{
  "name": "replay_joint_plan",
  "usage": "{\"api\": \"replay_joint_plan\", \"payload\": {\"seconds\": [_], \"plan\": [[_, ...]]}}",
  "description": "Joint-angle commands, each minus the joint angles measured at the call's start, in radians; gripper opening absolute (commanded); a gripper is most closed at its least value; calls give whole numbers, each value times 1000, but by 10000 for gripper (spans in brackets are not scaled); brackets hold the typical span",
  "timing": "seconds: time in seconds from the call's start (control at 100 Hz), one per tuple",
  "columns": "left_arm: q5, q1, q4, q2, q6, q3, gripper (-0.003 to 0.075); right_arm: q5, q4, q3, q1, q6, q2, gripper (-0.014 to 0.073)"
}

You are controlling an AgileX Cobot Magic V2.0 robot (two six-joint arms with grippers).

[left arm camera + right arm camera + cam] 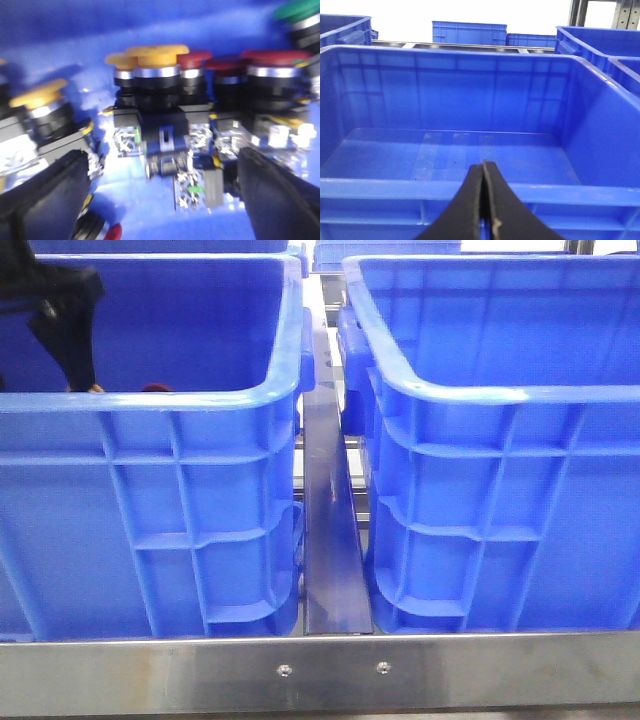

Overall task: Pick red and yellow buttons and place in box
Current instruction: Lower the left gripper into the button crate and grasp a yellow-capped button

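over the yellow button point(156, 54), left jaws point(160, 195) spread wide.

My left pincer point(160, 200): thick matte-black fingers point(45, 195), blurred edges. Right pincer point(482, 200): slim black curved fingers w/ pale scuffs along the seam. Arm black in front view.

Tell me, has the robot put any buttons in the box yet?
Not yet, it seems. The right crate looks empty on the floor that shows. The left gripper is open, low among the pile, around a yellow button with red buttons beside it. The right gripper is shut, holding nothing. Grabbing, carrying and dropping both colours are left.
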State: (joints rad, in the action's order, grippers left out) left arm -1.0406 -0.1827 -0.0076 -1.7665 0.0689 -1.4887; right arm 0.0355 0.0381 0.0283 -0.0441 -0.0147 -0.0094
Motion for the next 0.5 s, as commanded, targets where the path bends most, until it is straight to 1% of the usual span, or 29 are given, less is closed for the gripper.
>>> {"api": "replay_joint_plan", "payload": {"seconds": [0.0,0.19,0.31,0.38,0.43,0.49], "plan": [[4,-5,-2,8,10,-47,566,77,7,5,1,0,-21,-102],[20,-5,-2,-40,10,-56,561,77,7,5,1,0,-21,-102],[48,-5,-2,-40,10,-56,529,77,7,5,1,0,-21,-102],[48,-5,-2,-40,10,-56,462,77,7,5,1,0,-21,-102],[46,-5,-2,-40,10,-56,380,77,7,5,1,0,-21,-102],[44,-5,-2,-40,10,-56,262,77,7,5,1,0,-21,-102]]}}
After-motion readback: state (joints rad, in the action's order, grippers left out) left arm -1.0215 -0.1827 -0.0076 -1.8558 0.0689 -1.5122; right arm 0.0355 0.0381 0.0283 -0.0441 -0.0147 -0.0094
